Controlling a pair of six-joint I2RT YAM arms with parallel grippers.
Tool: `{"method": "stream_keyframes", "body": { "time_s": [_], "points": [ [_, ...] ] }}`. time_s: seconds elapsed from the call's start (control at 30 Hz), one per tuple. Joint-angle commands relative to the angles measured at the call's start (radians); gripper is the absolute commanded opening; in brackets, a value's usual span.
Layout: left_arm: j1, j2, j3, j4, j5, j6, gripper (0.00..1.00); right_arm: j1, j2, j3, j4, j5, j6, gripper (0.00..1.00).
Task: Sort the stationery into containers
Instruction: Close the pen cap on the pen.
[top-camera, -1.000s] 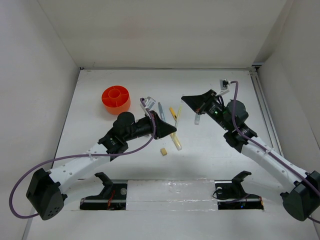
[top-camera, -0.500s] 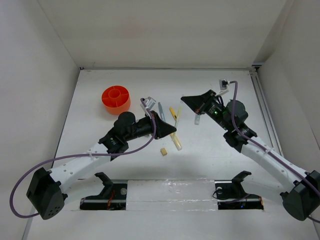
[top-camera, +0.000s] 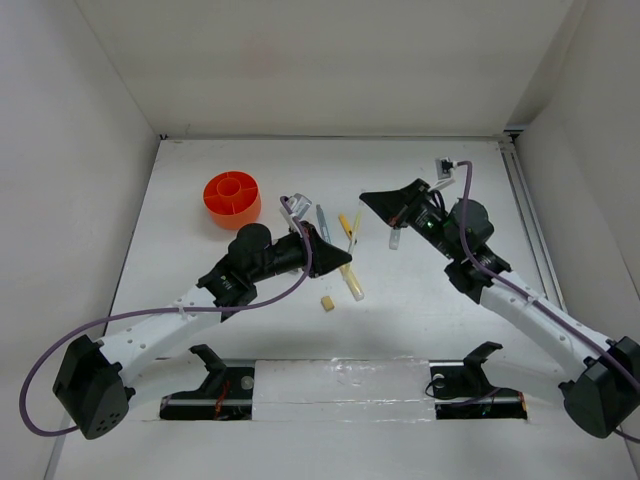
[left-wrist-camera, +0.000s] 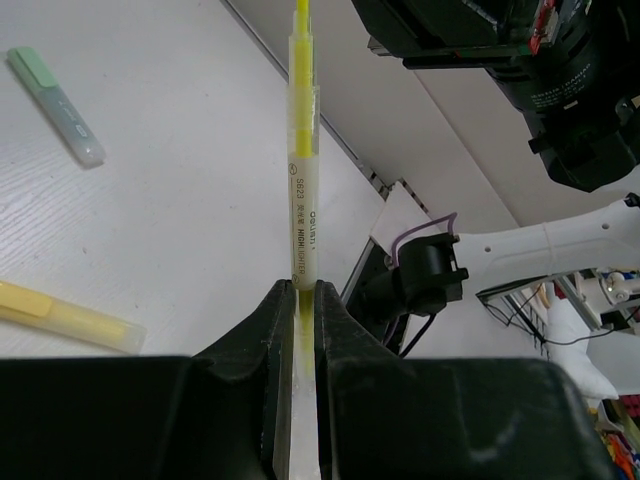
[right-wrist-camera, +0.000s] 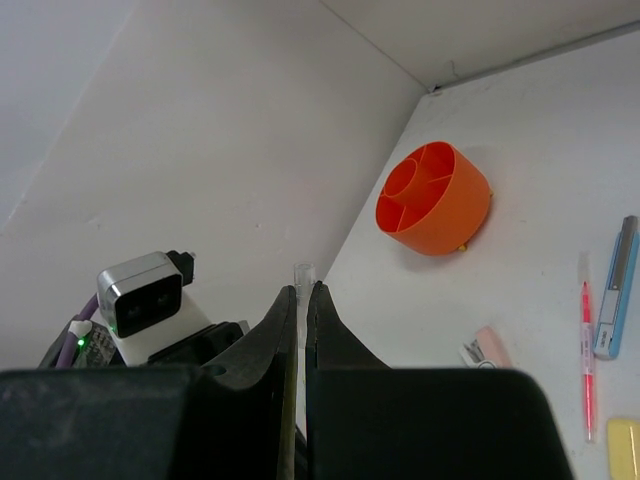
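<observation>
To the right of the orange cup (top-camera: 232, 197) and nearer the arm bases, well apart from it, the left gripper (left-wrist-camera: 303, 292) is pinched onto one end of the yellow highlighter (left-wrist-camera: 302, 180). The barrel juts straight out past the fingertips.

- **Handling:** Judged light and stiff, with a smooth plastic barrel. Held by the one end alone, the long overhang may let it pivot or slip between the pads. A hold nearer mid-barrel would be steadier.
- **Placement:** The cup's compartments are narrow, so entry end-first is advisable.
- **Right gripper (right-wrist-camera: 301, 295):** Farther right of the cup. Its jaws stand almost together on the clear far end of the same yellow highlighter.
- **Loose items:** The tan eraser (top-camera: 326, 302) lies right of the cup, closer to the bases.
</observation>
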Motion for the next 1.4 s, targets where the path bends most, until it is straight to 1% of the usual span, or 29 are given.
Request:
{"method": "stream_keyframes", "body": {
  "time_s": [0.0,0.57,0.8,1.37],
  "points": [
    [0.003,-0.005,0.043,0.030,-0.004,0.016,0.00,0.007,0.003,-0.004,0.068,-0.016,-0.006,0.00],
    [0.003,-0.014,0.052,0.030,-0.004,0.016,0.00,-0.002,0.021,0.005,0.068,-0.027,-0.015,0.00],
    [0.003,-0.005,0.043,0.030,0.005,0.016,0.00,-0.031,0.003,0.015,0.068,-0.016,-0.015,0.00],
    [0.003,0.006,0.052,0.009,-0.004,0.026,0.00,-0.031,-0.006,0.015,0.068,-0.036,-0.015,0.00]
  ]
}}
